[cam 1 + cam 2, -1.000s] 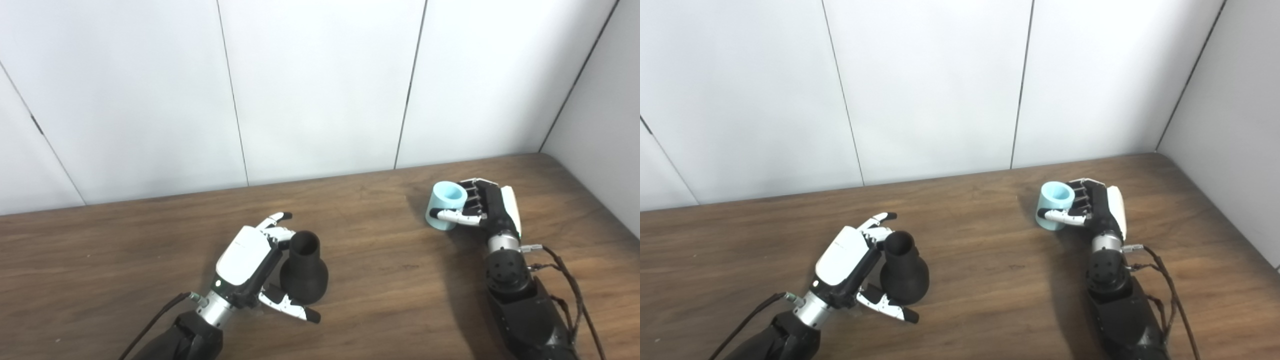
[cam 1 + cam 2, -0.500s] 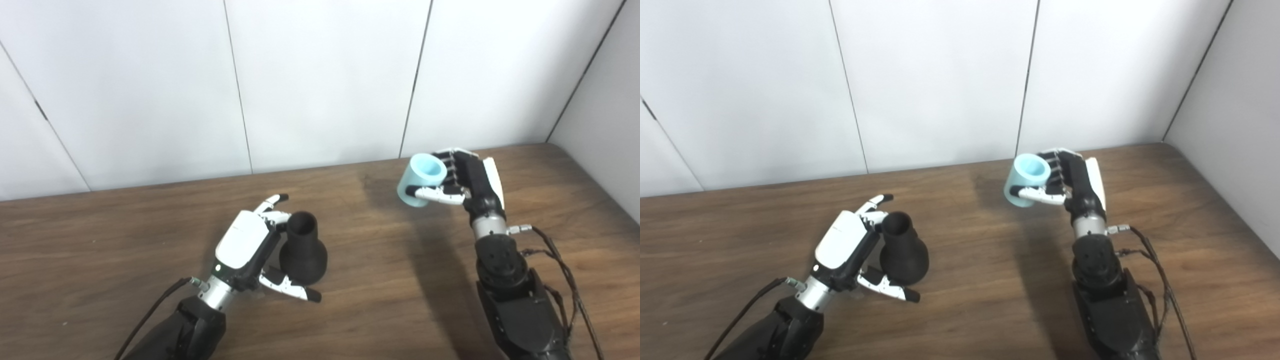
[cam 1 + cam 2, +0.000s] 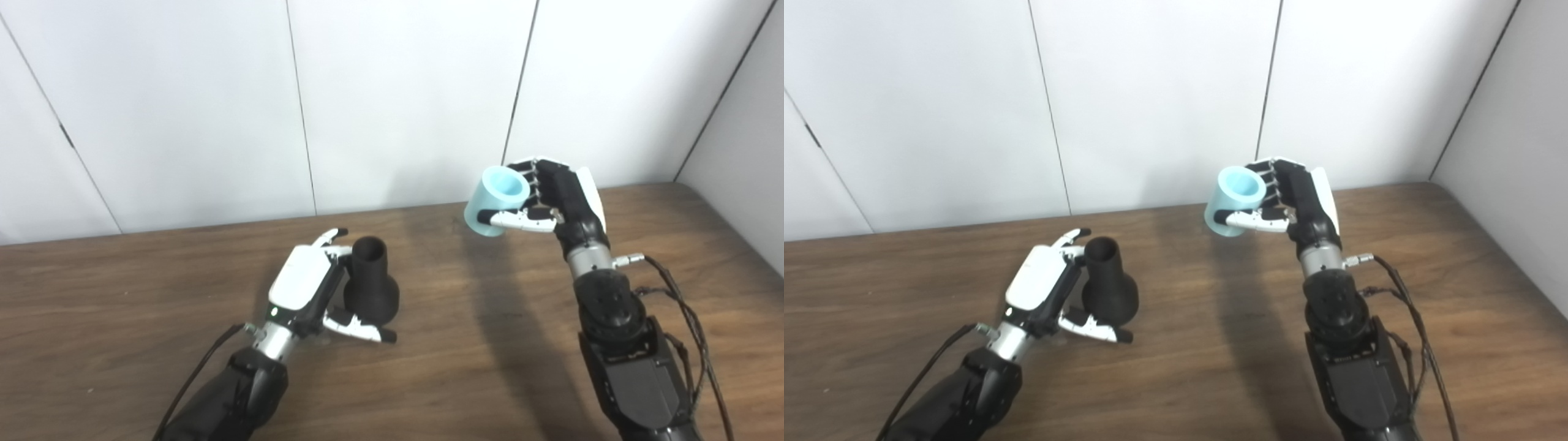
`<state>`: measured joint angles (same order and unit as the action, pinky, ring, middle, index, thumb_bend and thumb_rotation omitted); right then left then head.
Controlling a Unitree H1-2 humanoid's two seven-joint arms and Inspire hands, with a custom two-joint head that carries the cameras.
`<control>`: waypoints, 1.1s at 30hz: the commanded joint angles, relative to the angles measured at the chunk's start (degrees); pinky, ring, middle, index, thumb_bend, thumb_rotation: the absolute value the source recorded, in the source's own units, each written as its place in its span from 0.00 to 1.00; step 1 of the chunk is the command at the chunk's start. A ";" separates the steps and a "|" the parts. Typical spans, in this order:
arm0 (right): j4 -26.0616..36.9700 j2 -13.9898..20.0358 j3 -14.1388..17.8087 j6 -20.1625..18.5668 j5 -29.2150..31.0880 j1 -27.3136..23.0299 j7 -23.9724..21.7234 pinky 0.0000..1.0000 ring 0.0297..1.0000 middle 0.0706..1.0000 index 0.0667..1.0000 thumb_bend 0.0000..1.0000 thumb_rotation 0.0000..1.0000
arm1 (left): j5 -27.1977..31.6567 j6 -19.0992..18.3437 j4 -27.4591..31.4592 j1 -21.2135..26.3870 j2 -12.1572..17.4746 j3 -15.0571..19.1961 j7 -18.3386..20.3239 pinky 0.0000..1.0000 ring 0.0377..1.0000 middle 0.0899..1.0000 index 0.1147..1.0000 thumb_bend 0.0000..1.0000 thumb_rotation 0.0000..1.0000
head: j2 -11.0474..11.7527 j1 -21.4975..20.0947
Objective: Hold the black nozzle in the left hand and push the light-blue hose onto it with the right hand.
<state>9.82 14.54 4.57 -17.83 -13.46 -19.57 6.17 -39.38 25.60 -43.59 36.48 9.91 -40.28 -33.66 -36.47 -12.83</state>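
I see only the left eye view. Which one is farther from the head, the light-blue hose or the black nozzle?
Observer: Probably the light-blue hose. Between the two eyes it shifts sideways less than the black nozzle.
Operator: Does the left hand grip the nozzle?
Observer: The right eye view also leaves this unclear. The left hand has fingers behind the neck and its thumb before the base.
Operator: And the right hand?
Observer: The right hand is shut on the hose, above the table.

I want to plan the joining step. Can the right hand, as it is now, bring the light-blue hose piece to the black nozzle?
Probably yes. The right hand holds the light-blue hose piece above the wooden table; nothing stands between it and the black flared nozzle, whose open neck points upward beside the left hand.
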 commanded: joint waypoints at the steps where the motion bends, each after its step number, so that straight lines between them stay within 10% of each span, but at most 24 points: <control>1: 6.32 1.24 -0.13 0.80 -1.72 -5.44 -0.45 0.31 0.39 0.42 0.48 0.52 0.00 | 0.66 1.32 -13.48 -15.32 -4.46 -3.22 -3.90 0.89 0.48 0.37 0.45 0.50 0.00 | -0.17 0.20; 12: 9.00 1.08 -0.49 0.01 -0.20 -6.25 -3.46 0.43 0.45 0.44 0.44 0.52 0.00 | -0.91 1.29 -18.31 -15.26 -7.56 -1.14 -4.22 0.88 0.49 0.38 0.44 0.50 0.00 | -0.33 2.21; 33: 12.29 -0.62 -1.54 -1.84 1.14 -10.78 -6.67 0.35 0.41 0.43 0.47 0.52 0.00 | -3.91 1.29 -26.19 -16.28 -11.38 2.00 -8.02 0.87 0.49 0.38 0.44 0.50 0.00 | -0.37 5.60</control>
<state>14.60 12.87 2.91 -21.94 -12.30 -21.76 -0.12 -44.71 25.56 -55.08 40.91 4.95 -35.53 -36.14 -36.83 -7.21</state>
